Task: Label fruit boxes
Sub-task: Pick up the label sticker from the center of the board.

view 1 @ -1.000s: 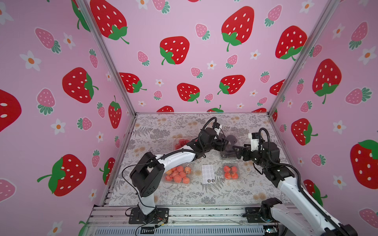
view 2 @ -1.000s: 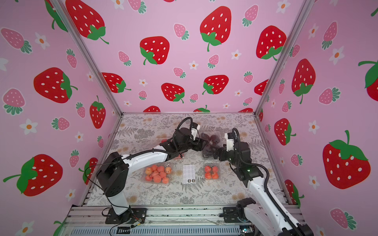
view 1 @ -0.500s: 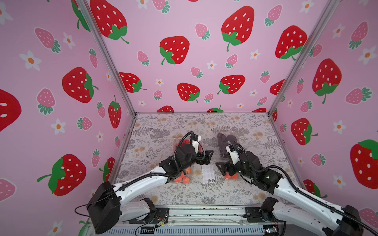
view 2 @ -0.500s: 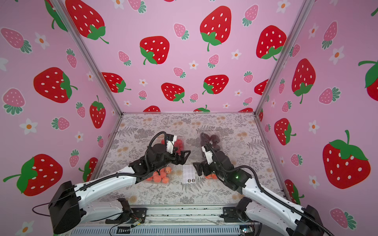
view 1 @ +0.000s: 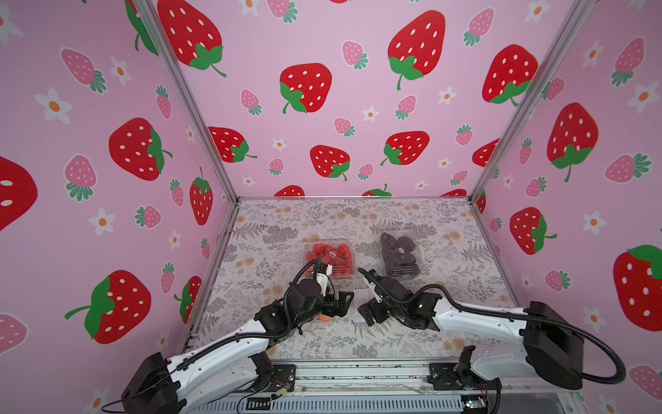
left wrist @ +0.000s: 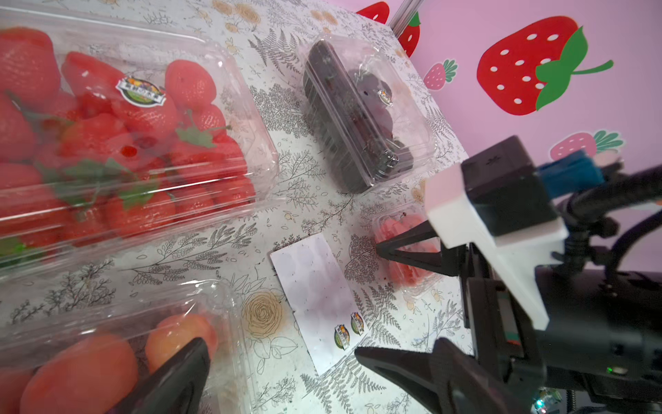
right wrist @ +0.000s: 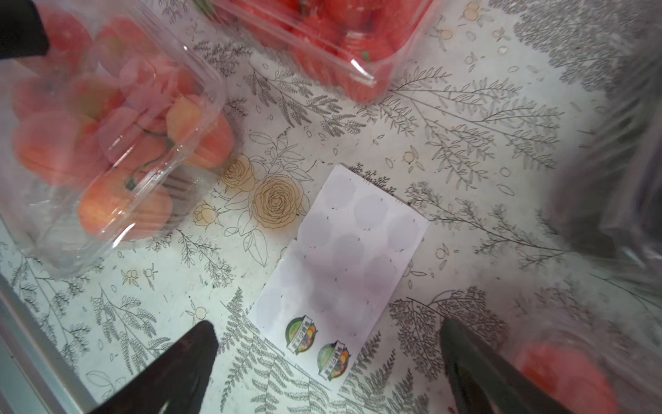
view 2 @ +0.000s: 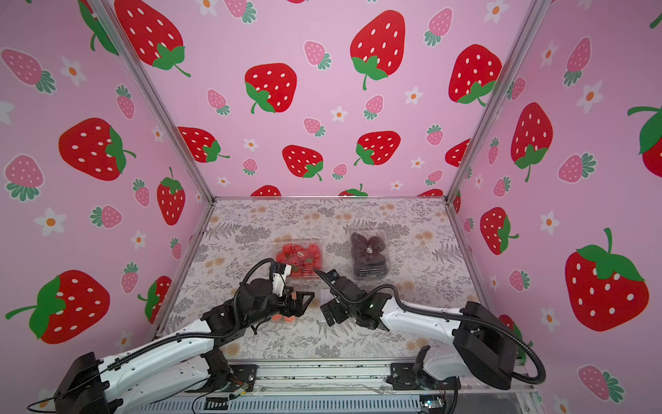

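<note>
Left gripper (left wrist: pixel 279 349): wide apart, empty, over orange-pink fruit box (left wrist: pixel 107 340).
Right gripper (right wrist: pixel 326 324): wide apart, empty, above sticker sheet (right wrist: pixel 340 265).

Your enclosure has 3 pink walls (view 1: pixel 358 107), printed with red strawberries and white flowers and joined by 2 aluminium posts (view 1: pixel 197 118). Beneath the jaws lies a grey floral table cover (view 1: pixel 322 218). Behind the jaws runs a metal rail (view 1: pixel 358 372). Lighting is even.

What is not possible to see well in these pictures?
- Small box: under the right arm in both top views; blurred and cut off in the right wrist view.
- Orange fruit box: mostly under the left arm in both top views.
- Words on the stickers: too small to read anywhere.
</note>
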Robot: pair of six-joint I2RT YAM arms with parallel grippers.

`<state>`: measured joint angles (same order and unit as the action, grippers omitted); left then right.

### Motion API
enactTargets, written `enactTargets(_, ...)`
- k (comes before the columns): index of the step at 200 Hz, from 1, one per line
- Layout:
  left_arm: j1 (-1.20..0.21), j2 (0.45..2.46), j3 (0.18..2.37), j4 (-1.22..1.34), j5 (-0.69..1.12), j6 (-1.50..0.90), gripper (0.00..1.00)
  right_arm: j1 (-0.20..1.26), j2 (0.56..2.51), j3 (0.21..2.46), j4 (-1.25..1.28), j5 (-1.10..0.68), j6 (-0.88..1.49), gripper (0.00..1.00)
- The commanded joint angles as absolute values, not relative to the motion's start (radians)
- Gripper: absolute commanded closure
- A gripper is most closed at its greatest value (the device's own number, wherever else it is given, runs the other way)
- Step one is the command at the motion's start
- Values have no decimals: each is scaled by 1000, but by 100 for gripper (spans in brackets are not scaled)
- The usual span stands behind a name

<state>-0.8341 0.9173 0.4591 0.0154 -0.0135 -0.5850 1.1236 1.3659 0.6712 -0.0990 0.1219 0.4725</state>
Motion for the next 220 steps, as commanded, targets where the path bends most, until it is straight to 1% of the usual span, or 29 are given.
enactTargets(1,-830,893,440,37,7,-593,1,1166,1413,699,-98,163,524,1)
enactTargets(26,-831,909,432,79,32,-601,1,1179,1465,722,-98,163,537,1)
enactTargets(47,-830,937,426,103,40,-602,1,1181,1501,732,-117,221,559,0)
enactTargets(86,-830,980,416,178,49,-600,1,1180,1552,749,-135,270,575,2)
enactTargets(123,-814,994,399,211,46,-590,1,1173,1596,776,-108,229,556,4)
enactTargets(156,-778,937,377,168,7,-615,1,1149,1631,776,-97,209,558,5)
enactTargets(165,-768,920,370,157,4,-615,1,1147,1650,782,-102,216,559,8)
enactTargets(178,-757,906,364,153,15,-614,1,1147,1692,806,-133,229,558,18)
enactTargets(193,-755,902,358,160,32,-614,1,1147,1728,819,-161,233,571,21)
enactTargets(220,-756,917,358,176,53,-620,1,1147,1715,782,-135,206,586,27)
